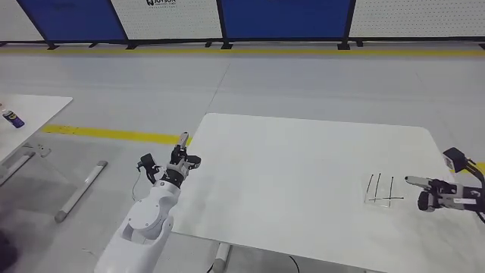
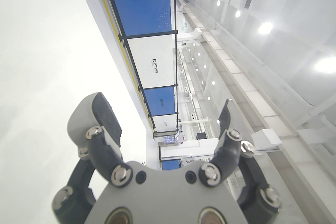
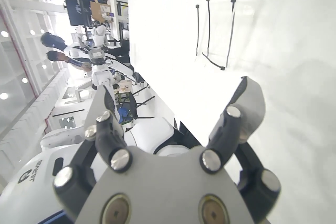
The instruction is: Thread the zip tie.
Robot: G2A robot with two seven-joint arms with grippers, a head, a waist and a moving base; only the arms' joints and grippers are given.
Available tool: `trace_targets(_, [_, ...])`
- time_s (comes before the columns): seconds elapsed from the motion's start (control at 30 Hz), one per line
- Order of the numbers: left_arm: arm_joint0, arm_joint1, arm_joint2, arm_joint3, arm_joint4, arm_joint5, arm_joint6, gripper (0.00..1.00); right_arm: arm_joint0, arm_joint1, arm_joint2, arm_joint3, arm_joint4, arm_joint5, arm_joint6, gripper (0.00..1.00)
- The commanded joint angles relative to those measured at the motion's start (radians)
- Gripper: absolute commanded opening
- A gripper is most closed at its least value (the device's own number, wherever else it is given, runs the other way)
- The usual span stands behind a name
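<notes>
Black zip ties, 4 of them, lie close together on the white table near its right edge. Just beside them the right pincer hovers, spread wide and empty. At the table's left edge, the left pincer is also spread wide, holding nothing.

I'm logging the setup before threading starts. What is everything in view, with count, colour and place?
zip ties: four, black, on the table near its right edge; three side by side, one slanted at their ends.
table: one, white, centre.
side table: one, white, far left.
small can: one, dark, on the side table.
partition panels: several, blue and white, along the back.
floor line: yellow, beyond the tables.
left end effector: open, empty, at the table's left edge.
right end effector: open, empty, beside the zip ties.
</notes>
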Motion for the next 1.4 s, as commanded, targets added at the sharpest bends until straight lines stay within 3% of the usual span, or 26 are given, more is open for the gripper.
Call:
trace_targets(0.0, [0.000,0.000,0.000,0.000,0.000,0.000,0.000,1.00,0.054,-0.015,-0.059,0.069,0.019,-0.030,0.000,1.00])
trace_targets(0.1, [0.000,0.000,0.000,0.000,0.000,0.000,0.000,1.00,0.092,-0.027,-0.092,0.128,0.033,-0.076,0.000,1.00])
trace_targets(0.47, [0.000,0.000,0.000,0.000,0.000,0.000,0.000,1.00,0.092,-0.027,-0.092,0.128,0.033,-0.076,0.000,1.00])
trace_targets(0.57, [0.000,0.000,0.000,0.000,0.000,0.000,0.000,1.00,0.085,-0.032,-0.116,0.119,-0.041,-0.087,-0.069,1.00])
trace_targets(0.73, [0.000,0.000,0.000,0.000,0.000,0.000,0.000,1.00,0.105,-0.045,-0.149,0.134,-0.078,-0.090,-0.074,1.00])
trace_targets(0.9, [0.000,0.000,0.000,0.000,0.000,0.000,0.000,1.00,0.148,-0.065,-0.182,0.183,-0.070,-0.158,-0.012,1.00])
trace_targets(1.37, [0.000,0.000,0.000,0.000,0.000,0.000,0.000,1.00,0.129,-0.067,-0.182,0.180,-0.053,-0.162,-0.023,1.00])
